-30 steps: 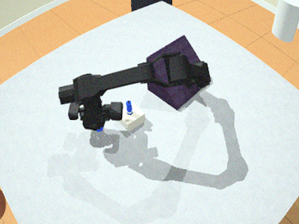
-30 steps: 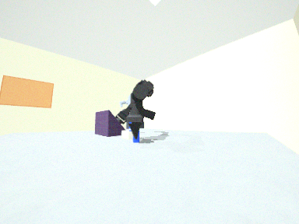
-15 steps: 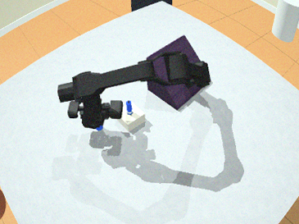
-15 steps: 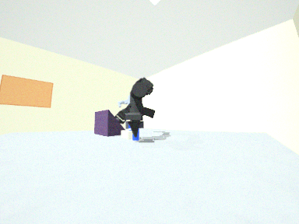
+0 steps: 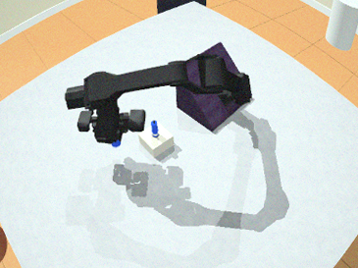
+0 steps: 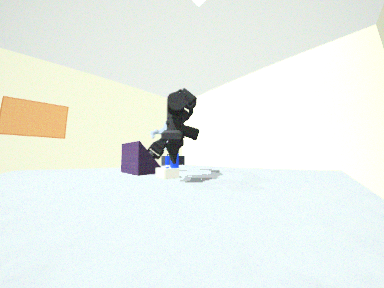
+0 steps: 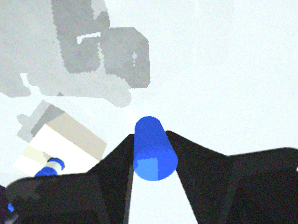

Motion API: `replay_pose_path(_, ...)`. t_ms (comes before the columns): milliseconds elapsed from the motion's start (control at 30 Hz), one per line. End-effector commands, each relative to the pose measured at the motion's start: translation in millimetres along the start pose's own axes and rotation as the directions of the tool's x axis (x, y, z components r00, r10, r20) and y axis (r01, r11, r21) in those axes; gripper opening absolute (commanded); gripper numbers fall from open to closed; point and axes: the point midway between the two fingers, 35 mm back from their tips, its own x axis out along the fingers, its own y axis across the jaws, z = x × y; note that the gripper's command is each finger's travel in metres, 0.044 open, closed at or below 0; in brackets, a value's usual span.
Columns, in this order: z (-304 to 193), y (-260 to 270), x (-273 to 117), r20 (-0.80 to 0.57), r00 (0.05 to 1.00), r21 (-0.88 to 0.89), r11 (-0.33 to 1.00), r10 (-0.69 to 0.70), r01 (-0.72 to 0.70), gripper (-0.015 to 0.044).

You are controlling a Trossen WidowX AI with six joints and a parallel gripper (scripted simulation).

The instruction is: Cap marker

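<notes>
Counted on the table: one holder block [image 5: 156, 143] [image 6: 167, 173] [image 7: 62, 145], one marker [image 5: 155, 127] [image 7: 50, 168], one blue cap [image 5: 116, 144] [image 6: 177, 161] [image 7: 154, 150] and one purple block [image 5: 200, 108] [image 6: 137, 159]. Also counted: one robot arm [image 5: 145, 80] [image 6: 176, 117], bearing one gripper [image 5: 110, 133] [image 6: 174, 162] [image 7: 149, 136] with two fingers. Beyond the table, one white cylinder [image 5: 344, 23] and one orange wall panel [image 6: 34, 118] are noted.
</notes>
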Motion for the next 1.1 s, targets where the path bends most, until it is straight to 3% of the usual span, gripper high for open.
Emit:
replay_pose_path(0,-0.4,0.2,-9.4,-0.004,1.000,-0.006,1.000,-0.002,0.002,0.0000)
replay_pose_path(1067,-32.5,85.4,-62.3,-0.008,1.000,-0.001,1.000,-0.001,0.001,0.0000)
